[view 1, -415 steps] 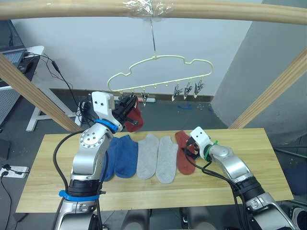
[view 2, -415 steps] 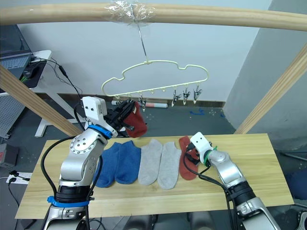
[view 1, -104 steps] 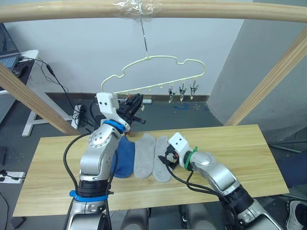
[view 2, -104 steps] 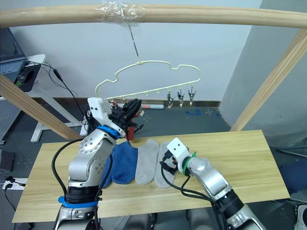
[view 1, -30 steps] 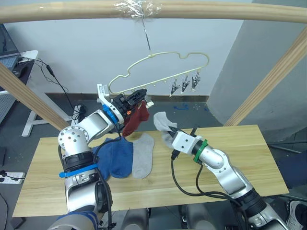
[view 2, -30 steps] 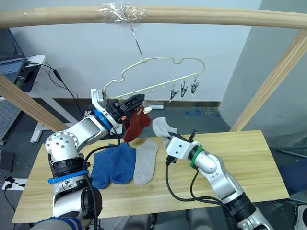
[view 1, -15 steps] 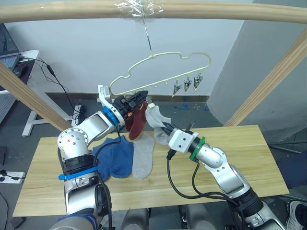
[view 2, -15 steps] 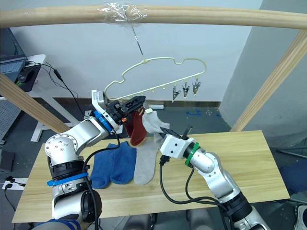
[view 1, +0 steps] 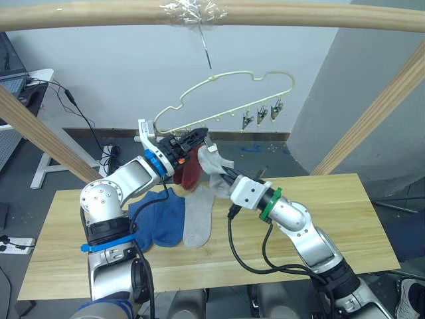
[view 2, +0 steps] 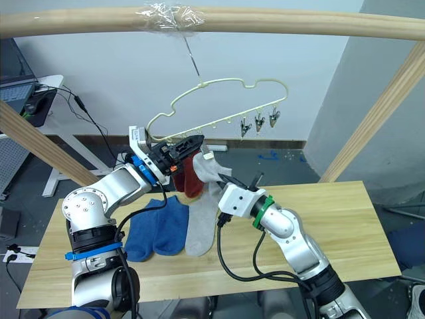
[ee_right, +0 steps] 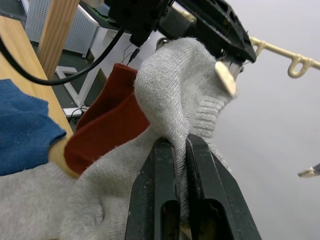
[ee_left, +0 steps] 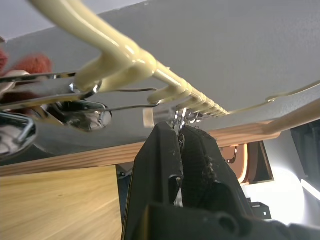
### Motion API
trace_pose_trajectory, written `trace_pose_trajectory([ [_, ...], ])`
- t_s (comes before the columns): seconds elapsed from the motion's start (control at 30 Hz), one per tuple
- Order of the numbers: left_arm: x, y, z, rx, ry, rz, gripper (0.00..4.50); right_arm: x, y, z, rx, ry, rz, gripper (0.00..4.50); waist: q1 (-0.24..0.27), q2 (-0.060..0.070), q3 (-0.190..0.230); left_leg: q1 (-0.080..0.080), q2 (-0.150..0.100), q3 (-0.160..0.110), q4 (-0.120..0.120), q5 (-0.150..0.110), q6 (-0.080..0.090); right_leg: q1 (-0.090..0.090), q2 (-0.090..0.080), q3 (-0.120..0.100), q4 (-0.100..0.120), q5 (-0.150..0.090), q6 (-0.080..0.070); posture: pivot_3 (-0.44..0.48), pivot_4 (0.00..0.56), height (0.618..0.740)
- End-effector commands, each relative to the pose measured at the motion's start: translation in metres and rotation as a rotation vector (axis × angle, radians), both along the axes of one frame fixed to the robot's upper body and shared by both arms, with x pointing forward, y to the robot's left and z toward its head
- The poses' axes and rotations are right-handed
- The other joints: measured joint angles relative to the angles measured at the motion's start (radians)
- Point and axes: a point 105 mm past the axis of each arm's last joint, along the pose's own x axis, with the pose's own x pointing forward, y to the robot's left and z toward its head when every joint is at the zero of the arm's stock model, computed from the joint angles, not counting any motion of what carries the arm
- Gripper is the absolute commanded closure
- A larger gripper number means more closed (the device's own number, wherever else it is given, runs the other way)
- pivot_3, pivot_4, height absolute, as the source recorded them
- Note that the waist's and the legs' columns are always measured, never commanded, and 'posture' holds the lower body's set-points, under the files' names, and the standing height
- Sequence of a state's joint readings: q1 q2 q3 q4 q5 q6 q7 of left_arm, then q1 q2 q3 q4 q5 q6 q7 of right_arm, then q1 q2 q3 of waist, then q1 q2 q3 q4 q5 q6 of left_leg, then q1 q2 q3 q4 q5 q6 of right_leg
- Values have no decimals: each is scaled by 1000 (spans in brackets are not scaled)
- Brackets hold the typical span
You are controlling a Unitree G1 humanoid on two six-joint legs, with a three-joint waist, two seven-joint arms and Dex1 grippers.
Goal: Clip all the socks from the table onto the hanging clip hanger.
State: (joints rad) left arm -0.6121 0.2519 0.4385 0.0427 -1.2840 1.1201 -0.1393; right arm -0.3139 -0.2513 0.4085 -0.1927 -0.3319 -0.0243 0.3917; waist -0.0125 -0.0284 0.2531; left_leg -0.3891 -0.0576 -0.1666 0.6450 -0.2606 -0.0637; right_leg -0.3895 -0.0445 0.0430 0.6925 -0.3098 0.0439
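I am holding a light grey sock (ee_right: pixel 170 105) pinched in my right gripper (ee_right: pixel 175 150), the two black fingers closed tight on a fold of the knit. The sock is hanging with its long axis roughly upright, its ribbed cuff raised toward the clip hanger (view 1: pixel 226 93) and the rest drooping toward the table (view 1: pixel 345 219). My left gripper (ee_left: pixel 179 145) is squeezing one of the hanger's small metal clips (ee_left: pixel 179 120) between its narrowed fingers, at the low end of the row. The hanger is tilting, its long axis climbing from my left gripper up toward my right side, and its hook is hanging from the round wooden beam (view 1: pixel 299 14) overhead.

From the head views, rust red socks (view 1: pixel 189 171) are hanging from the hanger just beside the grey sock, touching it. Two blue socks (view 1: pixel 163 219) and another grey sock (view 1: pixel 198 219) are lying side by side on the table, long axes running away from me. Three clips (view 1: pixel 262 114) are dangling bare at the high end.

My right wrist view is showing the cuff pressed right up to the left gripper's fingertips, with the red knit behind it. My left wrist view is showing the clip's wire and the pale hanger bar up close.
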Motion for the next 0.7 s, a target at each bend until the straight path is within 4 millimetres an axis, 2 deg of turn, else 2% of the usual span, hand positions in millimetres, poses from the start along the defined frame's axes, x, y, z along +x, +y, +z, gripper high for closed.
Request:
trace_pose_trajectory([
  [0.03, -6, 0, 10, 10, -68, -12, 3556, 0, -1, 12, 48, -19, 1, 4500, 0, 0, 0, 0, 0, 0, 0, 0, 0, 0, 0, 0, 0, 0, 0, 69, 249, 740],
  [0.23, -5, 4, 12, 27, -88, 7, 1717, 0, -2, 10, 66, 21, 12, 4500, 3, 0, 0, -1, 0, -1, 0, 0, 0, 0, 0, 0, -2, 0, 0, 73, 252, 740],
  [0.3, -5, 7, 12, 69, -102, 14, 1057, 1, -2, 10, 80, 40, 8, 4500, 3, 0, 0, -1, 0, -1, 0, 0, 0, 0, 0, 0, -2, 0, 0, 73, 252, 740],
  [0.4, -10, 12, 13, 153, -124, 0, 314, 4, -3, 9, 114, 88, -6, 4500, 3, 0, 0, -1, 0, -1, -1, 0, 0, -1, 0, 0, -2, 0, 0, 80, 253, 740],
  [0.53, -22, 18, 1, 535, -217, -31, 314, 12, -7, 5, 184, 188, -45, 4500, -1, -1, 0, -2, 0, -3, -2, 0, 0, -1, 0, 0, -2, 0, 0, 98, 252, 740],
  [0.6, -21, 23, 3, 647, -289, -5, 276, 14, -7, 4, 191, 210, -44, 3914, 3, 0, 1, -2, 0, -3, -3, 0, 0, -1, 0, 0, -3, 0, 0, 109, 251, 740],
  [0.63, -21, 24, 4, 679, -319, 1, 276, 14, -7, 3, 195, 223, -41, 3748, 6, 0, 1, -2, 0, -4, -3, 0, 0, -1, 0, 0, -4, 0, 0, 109, 251, 740],
  [0.7, -22, 24, 10, 708, -399, -7, 276, 14, -8, 0, 210, 256, -38, 3071, 10, 0, 1, -2, 0, -5, -3, 0, 0, -1, 0, 0, -4, 0, 0, 116, 251, 740],
])
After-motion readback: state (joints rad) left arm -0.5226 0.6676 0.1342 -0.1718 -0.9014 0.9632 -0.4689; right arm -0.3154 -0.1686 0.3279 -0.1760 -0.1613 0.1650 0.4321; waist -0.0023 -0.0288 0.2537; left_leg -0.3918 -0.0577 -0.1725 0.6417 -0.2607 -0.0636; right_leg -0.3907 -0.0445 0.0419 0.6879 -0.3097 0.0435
